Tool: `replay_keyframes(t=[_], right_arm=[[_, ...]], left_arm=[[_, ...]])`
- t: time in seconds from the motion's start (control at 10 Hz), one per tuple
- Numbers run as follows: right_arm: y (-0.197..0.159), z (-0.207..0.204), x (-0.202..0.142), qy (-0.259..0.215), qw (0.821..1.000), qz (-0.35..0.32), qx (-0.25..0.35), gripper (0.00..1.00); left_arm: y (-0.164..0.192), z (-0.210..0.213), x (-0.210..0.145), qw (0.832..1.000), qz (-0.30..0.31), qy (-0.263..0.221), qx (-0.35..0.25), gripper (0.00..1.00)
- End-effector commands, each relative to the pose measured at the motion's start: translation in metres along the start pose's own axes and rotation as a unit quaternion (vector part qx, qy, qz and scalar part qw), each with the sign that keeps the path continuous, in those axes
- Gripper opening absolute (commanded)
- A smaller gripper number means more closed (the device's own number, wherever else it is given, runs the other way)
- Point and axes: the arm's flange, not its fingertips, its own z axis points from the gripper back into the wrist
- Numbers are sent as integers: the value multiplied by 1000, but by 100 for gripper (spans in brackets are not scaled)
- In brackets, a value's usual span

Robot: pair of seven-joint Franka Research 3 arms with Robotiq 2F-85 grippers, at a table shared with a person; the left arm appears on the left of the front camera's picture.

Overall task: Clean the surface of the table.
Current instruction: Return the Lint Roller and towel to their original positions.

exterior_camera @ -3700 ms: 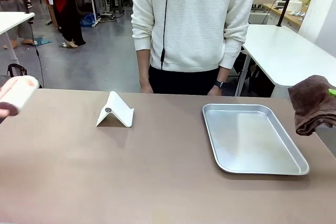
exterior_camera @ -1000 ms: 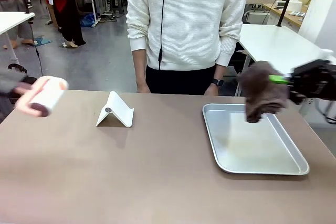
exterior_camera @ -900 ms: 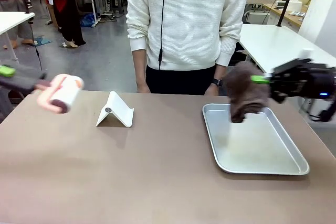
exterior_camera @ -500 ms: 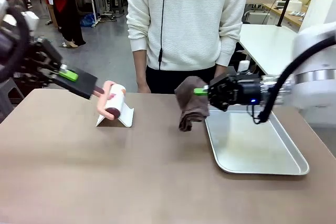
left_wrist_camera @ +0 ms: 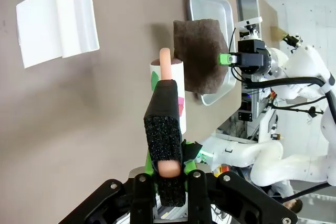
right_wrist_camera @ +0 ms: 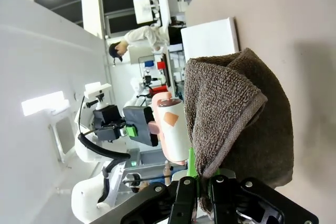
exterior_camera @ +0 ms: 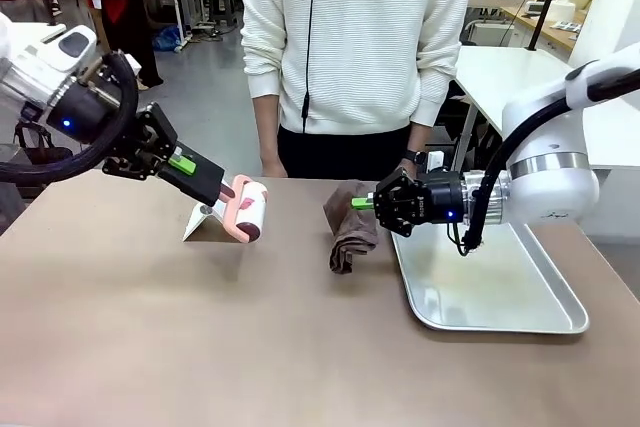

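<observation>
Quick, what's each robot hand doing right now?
Left gripper: shut on the lint roller.
Right gripper: shut on the towel.

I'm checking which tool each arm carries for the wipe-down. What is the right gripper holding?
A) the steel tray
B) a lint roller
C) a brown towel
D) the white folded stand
C: the right gripper is shut on the brown towel, which hangs from it over the table beside the steel tray.
</observation>
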Motion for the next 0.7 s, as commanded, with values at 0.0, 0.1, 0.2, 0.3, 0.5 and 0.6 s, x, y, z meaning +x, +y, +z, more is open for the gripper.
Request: replay_keyframes(t=[0.0,0.1,0.2,0.3,0.5,0.6], right_arm=[[7,-4,-5,5,1000,7,1,7],[7,-4,-5,5,1000,7,1,7],[7,-4,-5,5,1000,7,1,7],[2,-3,-2,3,1000,3,0,7],[6,-26,8,1,999,31,-19,7],[1,-31,10,15,999,24,-19,7]], left_arm=[[-6,15,-13,1000,-4,-7,-3,22],[-6,15,-13,1000,-4,-7,-3,22],[-6,15,-13,1000,-4,-7,-3,22],[-5,13,-5,1000,-7,-11,-2,22],[-24,-5,16,999,-24,-18,38,22],[-28,-9,27,998,-21,-33,58,22]])
